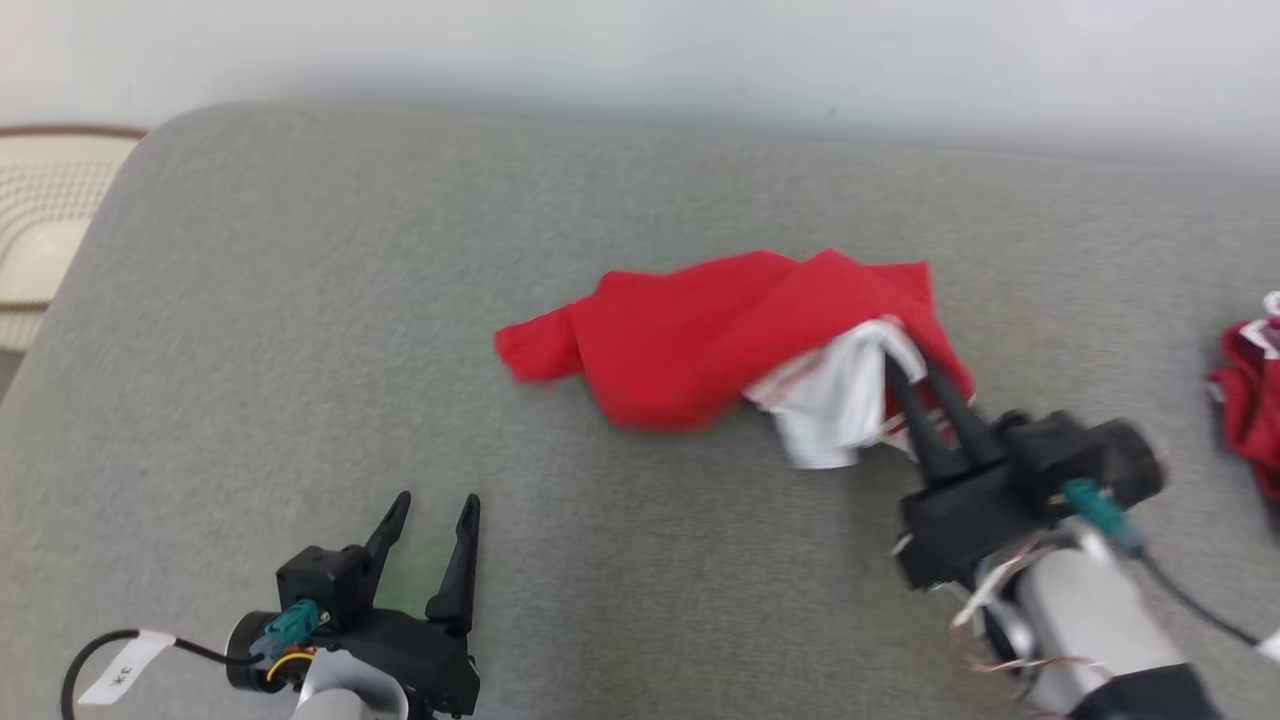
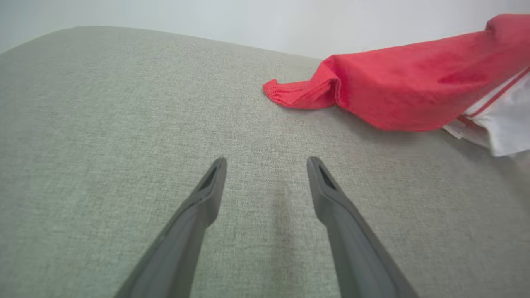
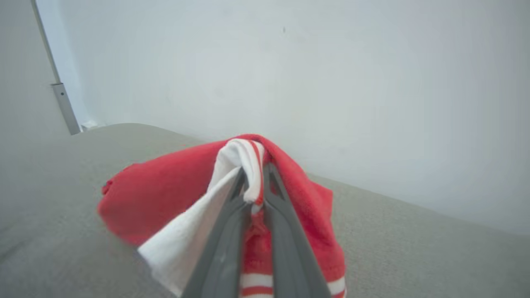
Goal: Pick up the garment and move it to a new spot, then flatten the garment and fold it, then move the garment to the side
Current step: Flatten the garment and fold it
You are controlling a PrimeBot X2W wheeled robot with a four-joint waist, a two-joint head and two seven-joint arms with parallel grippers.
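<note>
Red garment [image 1: 700, 340] lay crumpled in the middle of the grey padded surface [image 1: 300, 350], its white-trimmed edge pinched in the clamped right gripper [image 1: 912, 365]. The left gripper [image 1: 435, 500] sat nearby, fingers apart and empty. Lifting slowly and straight would likely keep that thin pinch from slipping.

Head view: the right hand [image 1: 907, 362] is blurred, its fingertips buried in the folds of the garment [image 1: 700, 340]. A second red cloth [image 1: 1250, 400] is cut by the right edge; a cream object [image 1: 50, 220], perhaps a mat, by the left. Left wrist view: the garment runs off the right edge.
</note>
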